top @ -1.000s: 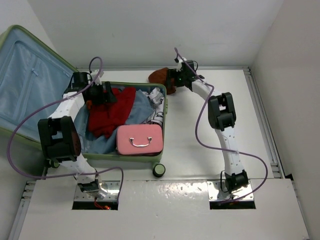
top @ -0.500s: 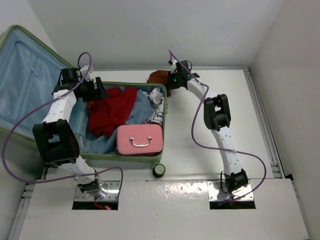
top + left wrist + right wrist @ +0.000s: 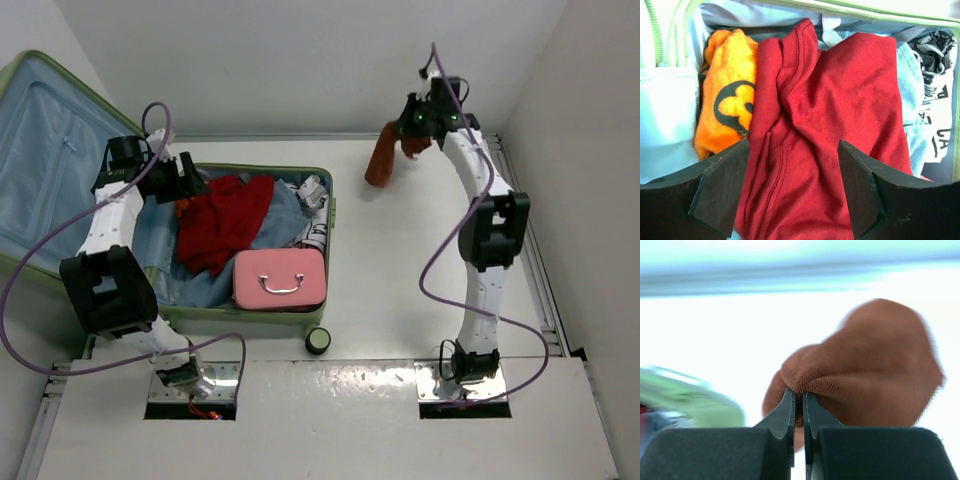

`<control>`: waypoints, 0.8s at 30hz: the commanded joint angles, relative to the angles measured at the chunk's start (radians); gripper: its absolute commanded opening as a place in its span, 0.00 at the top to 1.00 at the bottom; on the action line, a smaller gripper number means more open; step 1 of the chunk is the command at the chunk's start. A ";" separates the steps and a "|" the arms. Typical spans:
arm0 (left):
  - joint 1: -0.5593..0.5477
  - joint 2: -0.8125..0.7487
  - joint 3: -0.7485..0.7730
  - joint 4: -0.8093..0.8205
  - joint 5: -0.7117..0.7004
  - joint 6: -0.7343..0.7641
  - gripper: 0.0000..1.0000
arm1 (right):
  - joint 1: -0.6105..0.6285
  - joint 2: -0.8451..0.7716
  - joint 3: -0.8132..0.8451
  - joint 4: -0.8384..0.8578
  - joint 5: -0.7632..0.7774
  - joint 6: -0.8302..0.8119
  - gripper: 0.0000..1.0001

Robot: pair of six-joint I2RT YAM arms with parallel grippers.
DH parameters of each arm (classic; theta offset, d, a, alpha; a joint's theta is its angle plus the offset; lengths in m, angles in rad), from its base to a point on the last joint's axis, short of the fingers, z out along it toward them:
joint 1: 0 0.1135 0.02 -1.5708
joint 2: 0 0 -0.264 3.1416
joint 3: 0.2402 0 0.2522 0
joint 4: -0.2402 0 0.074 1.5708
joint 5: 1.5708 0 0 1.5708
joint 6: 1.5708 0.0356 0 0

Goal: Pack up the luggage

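The luggage lies open at the left, its blue-lined lid standing up. Inside it a red garment is spread out, with an orange cloth at its left. My left gripper hovers open over the red garment, holding nothing. At the back right my right gripper is shut on a brown cloth, which hangs from it above the table.
A pink boxy case sits in the suitcase's front right part. Blue denim and a black-and-white printed garment lie along its right side. A wheel sticks out at the front. Walls stand close behind and at the right.
My right gripper has shut on the brown cloth and carried it up and to the right, away from the suitcase corner. My left arm has drawn back to the left.
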 commanded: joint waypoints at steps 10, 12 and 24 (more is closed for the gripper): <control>0.117 -0.148 -0.018 0.001 0.083 0.014 0.23 | 0.277 -0.209 -0.029 0.225 -0.252 0.244 1.00; 0.148 -0.172 -0.027 -0.008 0.106 0.023 0.22 | 0.340 -0.223 -0.111 0.210 -0.277 0.246 1.00; 0.182 -0.408 0.068 -0.009 0.117 0.054 0.12 | 0.493 -0.329 -0.588 0.112 -0.304 0.157 1.00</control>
